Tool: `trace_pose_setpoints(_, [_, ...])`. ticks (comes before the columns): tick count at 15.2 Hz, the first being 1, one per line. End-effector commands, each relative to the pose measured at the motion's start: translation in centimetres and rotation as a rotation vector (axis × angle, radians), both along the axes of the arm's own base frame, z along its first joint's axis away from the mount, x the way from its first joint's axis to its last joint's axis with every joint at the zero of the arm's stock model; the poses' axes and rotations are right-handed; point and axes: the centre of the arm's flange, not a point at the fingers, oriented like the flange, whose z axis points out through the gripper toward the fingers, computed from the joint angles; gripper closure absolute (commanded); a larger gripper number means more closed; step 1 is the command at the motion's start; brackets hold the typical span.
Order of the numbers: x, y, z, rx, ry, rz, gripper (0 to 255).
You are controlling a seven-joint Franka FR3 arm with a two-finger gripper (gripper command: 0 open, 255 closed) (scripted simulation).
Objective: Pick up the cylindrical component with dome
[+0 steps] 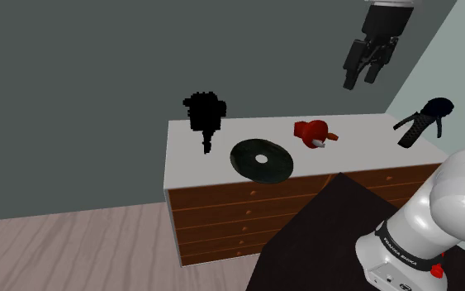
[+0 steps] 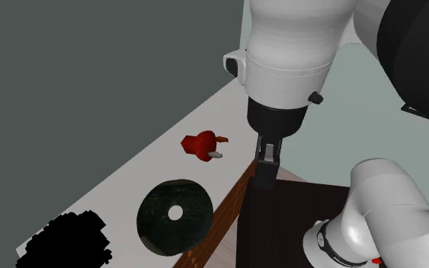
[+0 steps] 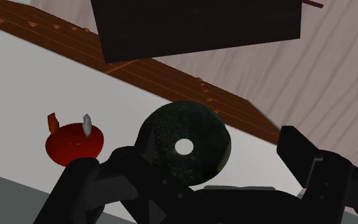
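The cylindrical component with dome [image 1: 311, 132] is a small red body with short white and orange prongs, lying on the white dresser top [image 1: 191, 153]. It also appears in the second exterior view [image 2: 201, 145] and in the wrist view [image 3: 74, 145]. My black gripper [image 1: 362, 80] hangs open high above the dresser, well above the red part and toward the shoulder view's right. From the second exterior view the gripper [image 2: 266, 164] sits over the dresser's front edge. In the wrist view the gripper [image 3: 209, 149] has its fingers wide apart with nothing held between them.
A dark green disc with a centre hole [image 1: 261, 159] lies near the dresser's front edge beside the red part. A flat black shape [image 1: 204, 116] stands at the back left, and a dark handled tool [image 1: 424, 120] at the far right. Brown drawers [image 1: 222, 217] face the dark stand [image 1: 321, 223].
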Motion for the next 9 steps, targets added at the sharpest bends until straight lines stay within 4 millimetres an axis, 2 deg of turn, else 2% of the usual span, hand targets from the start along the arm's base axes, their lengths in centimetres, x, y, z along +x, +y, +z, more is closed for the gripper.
trace_pose_setpoints(1, [0.0,0.0,0.0,0.000,0.000,0.000,0])
trace_pose_setpoints(9, [4.0,-6.4,-7.7,0.005,0.022,-0.035,0])
